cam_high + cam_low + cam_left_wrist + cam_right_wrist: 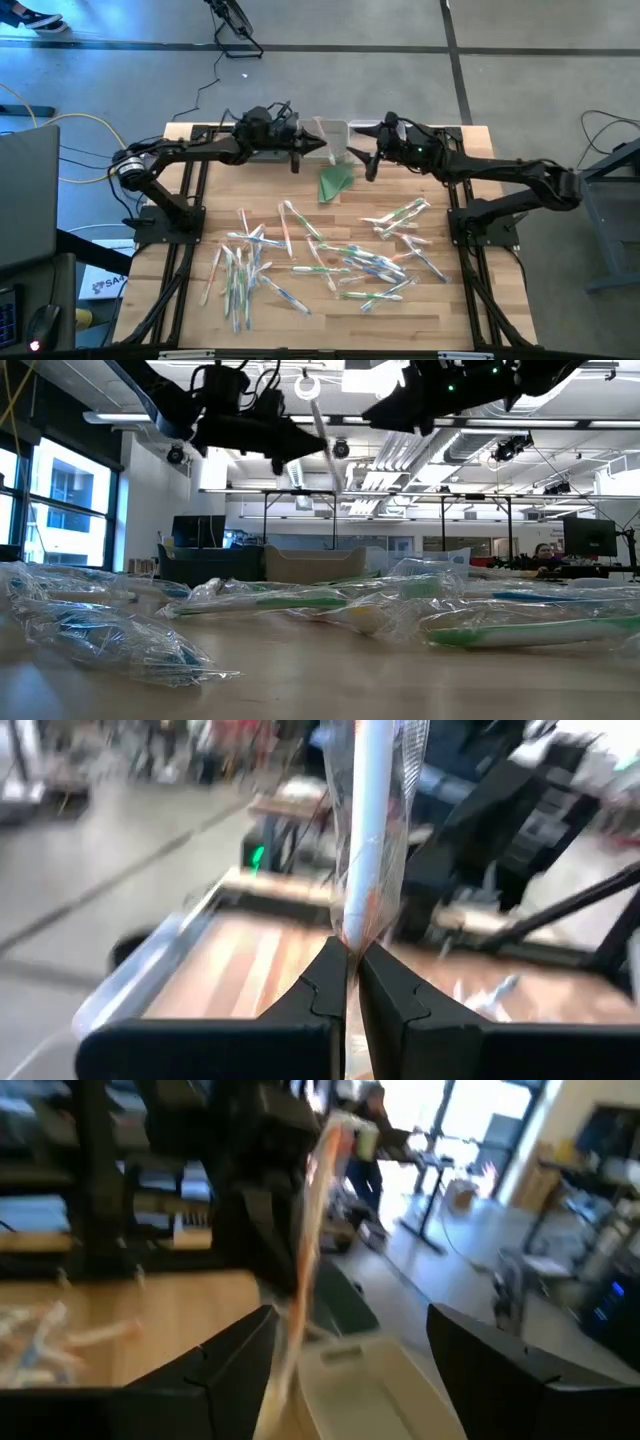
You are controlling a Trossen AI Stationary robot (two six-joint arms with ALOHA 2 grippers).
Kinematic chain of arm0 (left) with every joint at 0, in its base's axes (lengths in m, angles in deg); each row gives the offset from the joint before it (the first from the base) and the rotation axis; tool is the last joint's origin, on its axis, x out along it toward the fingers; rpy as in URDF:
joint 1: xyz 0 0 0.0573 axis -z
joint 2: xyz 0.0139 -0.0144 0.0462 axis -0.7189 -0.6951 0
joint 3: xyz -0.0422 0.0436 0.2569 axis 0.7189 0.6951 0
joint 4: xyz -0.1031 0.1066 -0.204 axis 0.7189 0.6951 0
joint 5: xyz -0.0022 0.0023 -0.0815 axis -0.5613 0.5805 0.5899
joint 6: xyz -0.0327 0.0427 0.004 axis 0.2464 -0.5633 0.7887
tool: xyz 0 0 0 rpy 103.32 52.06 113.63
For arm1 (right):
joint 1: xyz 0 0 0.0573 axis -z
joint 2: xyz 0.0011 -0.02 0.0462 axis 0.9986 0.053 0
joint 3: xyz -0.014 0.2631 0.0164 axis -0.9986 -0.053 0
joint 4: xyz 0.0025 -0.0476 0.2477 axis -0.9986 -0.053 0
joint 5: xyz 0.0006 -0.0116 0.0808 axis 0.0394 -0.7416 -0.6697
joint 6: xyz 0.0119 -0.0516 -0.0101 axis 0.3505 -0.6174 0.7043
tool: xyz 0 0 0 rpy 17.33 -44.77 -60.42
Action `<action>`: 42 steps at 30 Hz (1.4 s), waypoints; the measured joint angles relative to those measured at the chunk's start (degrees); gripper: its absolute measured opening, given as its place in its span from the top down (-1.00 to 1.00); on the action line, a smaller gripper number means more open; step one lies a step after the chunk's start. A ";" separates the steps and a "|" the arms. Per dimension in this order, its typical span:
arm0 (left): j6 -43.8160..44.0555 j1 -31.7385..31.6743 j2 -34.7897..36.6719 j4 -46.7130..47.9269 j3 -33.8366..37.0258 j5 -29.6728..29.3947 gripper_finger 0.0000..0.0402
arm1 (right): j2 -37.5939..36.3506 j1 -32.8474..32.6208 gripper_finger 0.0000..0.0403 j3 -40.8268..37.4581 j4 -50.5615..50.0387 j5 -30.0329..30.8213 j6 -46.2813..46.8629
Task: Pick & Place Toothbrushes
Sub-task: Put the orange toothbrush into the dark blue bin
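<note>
From above, I had the desk [190, 130] with both arms reaching to its 12 o'clock edge, and the loose pile of wrapped toothbrushes [330, 262] spread across the middle and toward 6 o'clock, well behind the action. At that far edge sat a pale bin [365, 1390], with the green folded triangle [336, 180] just below it. My left hand [346, 960] was closed tight on one wrapped toothbrush [372, 820], pinching its lower end so the long axis stood close to upright above the fingertips. My right hand [350, 1360] hung spread wide, empty, with that same brush passing near its left finger. So I judged the left arm was the one that mattered: the pale bin lay just toward 3 o'clock of its hand, and the brush needed lowering or releasing into the dark bin under that hand.
</note>
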 joint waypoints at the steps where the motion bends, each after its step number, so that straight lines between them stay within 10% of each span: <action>1: -1.08 -0.79 1.20 2.97 0.00 -0.48 0.96 | -0.42 0.00 -0.23 0.00 -1.69 0.72 0.11; 23: -10.97 -11.80 14.35 55.45 -6.56 -38.01 0.96 | 0.25 1.29 0.05 -0.02 -11.61 2.18 1.71; 42: -11.67 -11.85 2.80 67.92 -10.47 -44.47 0.96 | 0.25 1.29 0.05 -0.02 -12.13 2.15 2.00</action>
